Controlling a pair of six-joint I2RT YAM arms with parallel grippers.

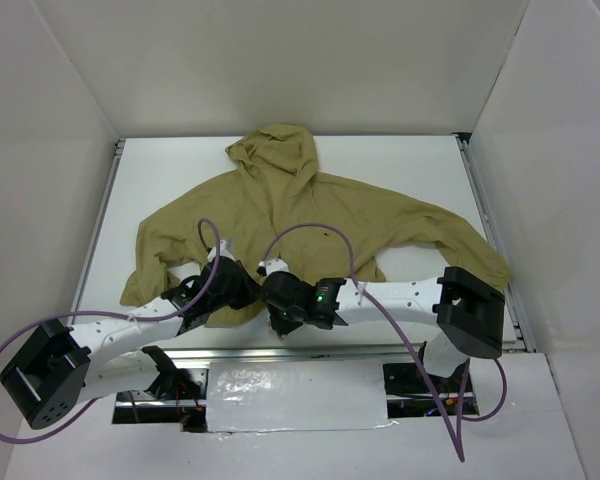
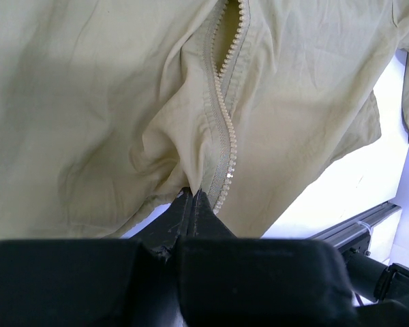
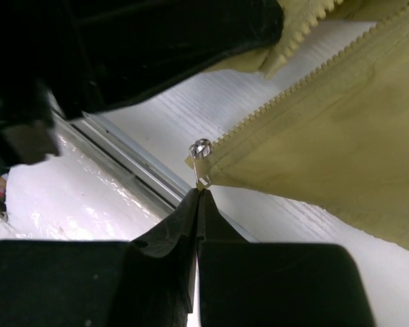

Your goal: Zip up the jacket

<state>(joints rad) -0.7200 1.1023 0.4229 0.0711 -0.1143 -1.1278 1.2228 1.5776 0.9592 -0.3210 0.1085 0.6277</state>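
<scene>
Pinching the small zipper pull (image 3: 203, 180) at the jacket's bottom corner with the right gripper (image 3: 200, 195), fingertips pressed together on it just below the shiny slider (image 3: 200, 147). Clamping the hem beside the foot of the zipper (image 2: 225, 129) with the left gripper (image 2: 192, 197), likewise closed tight on fabric. Working over the jacket (image 1: 310, 215), spread flat on the white table (image 1: 420, 165), hood away from the arms, sleeves out to both sides, both grippers close together at the near hem.

Appears to be the start of the zipping step: teeth apart higher up in the left wrist view; lower down, cannot tell whether meshed or merely lying side by side. For a clean run, hold the hem down and taut with the left, then draw the pull straight along the line of teeth toward the hood, low to the cloth, without twisting. Watch the fold of fabric bunched beside the track; likely to snag if dragged in. Go slowly at first, checking for both rows feeding into the slider.
</scene>
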